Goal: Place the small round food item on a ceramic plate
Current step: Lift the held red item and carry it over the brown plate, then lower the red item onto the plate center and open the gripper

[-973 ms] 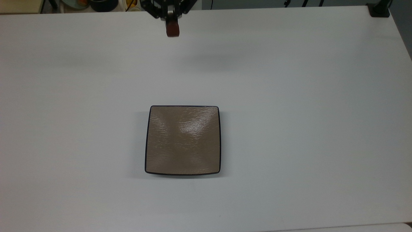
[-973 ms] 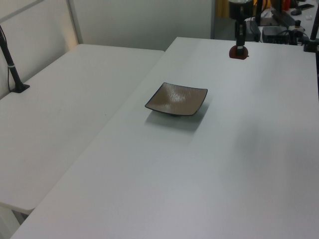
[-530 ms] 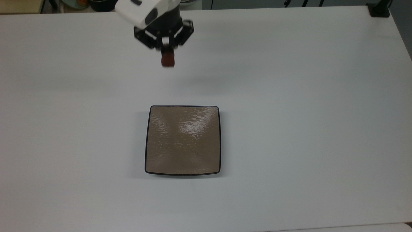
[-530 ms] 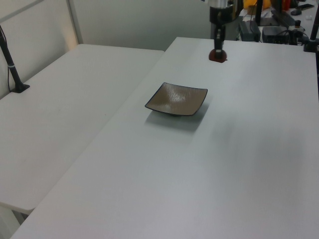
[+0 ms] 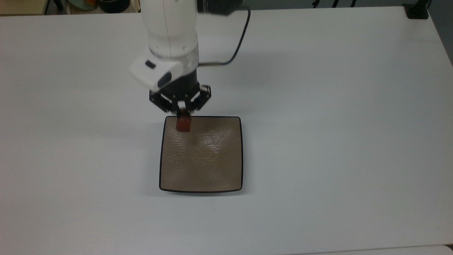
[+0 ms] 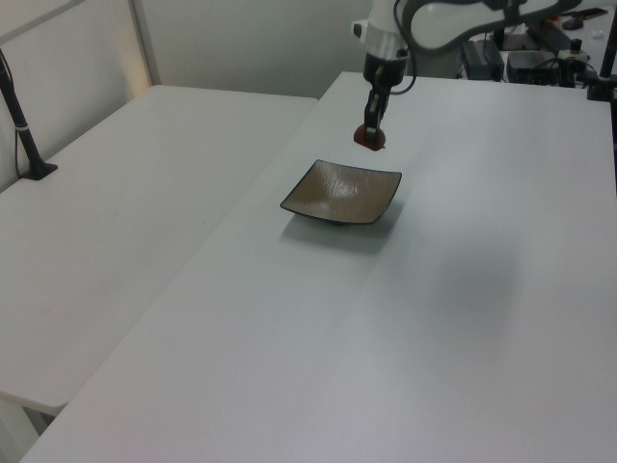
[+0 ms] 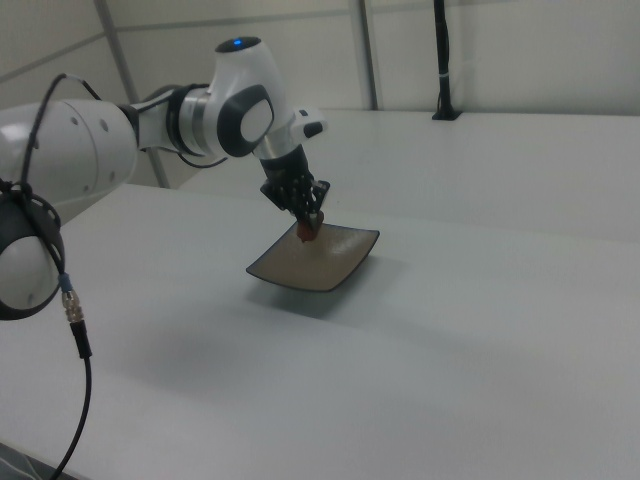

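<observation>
- Top view: my claw (image 5: 183,118) grips the small reddish-brown rounded food piece (image 5: 183,124).
- It hangs above the square glossy tan ceramic plate (image 5: 201,159), near its top edge.
- The plate rests on the white surface (image 5: 336,124).

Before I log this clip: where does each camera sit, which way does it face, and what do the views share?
Top view: overhead, facing down at the table; white arm enters from the top edge, gripper holding the small round food item.
Left view: raised, oblique, beside the ceramic plate; arm at the far end.
Right view: lower, opposite side; arm fills the right view's left.
Shared: all three show the item above the plate's edge nearest the arm.
</observation>
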`<action>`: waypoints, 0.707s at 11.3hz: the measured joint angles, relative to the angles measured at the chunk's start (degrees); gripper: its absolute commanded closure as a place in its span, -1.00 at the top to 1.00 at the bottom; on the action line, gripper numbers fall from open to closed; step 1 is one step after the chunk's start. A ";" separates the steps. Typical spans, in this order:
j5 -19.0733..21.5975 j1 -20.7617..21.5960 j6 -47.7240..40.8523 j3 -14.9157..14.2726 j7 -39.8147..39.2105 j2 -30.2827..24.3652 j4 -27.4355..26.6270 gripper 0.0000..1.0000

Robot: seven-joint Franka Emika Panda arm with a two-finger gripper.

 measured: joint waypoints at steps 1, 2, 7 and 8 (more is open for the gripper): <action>0.16 0.03 3.11 0.04 0.92 1.91 0.04 -0.63; 0.23 0.06 5.72 0.17 1.39 3.75 0.08 -0.63; 0.28 0.28 13.97 1.20 4.77 10.06 0.12 -0.63; 0.28 0.37 14.00 1.54 5.24 10.53 0.13 -0.61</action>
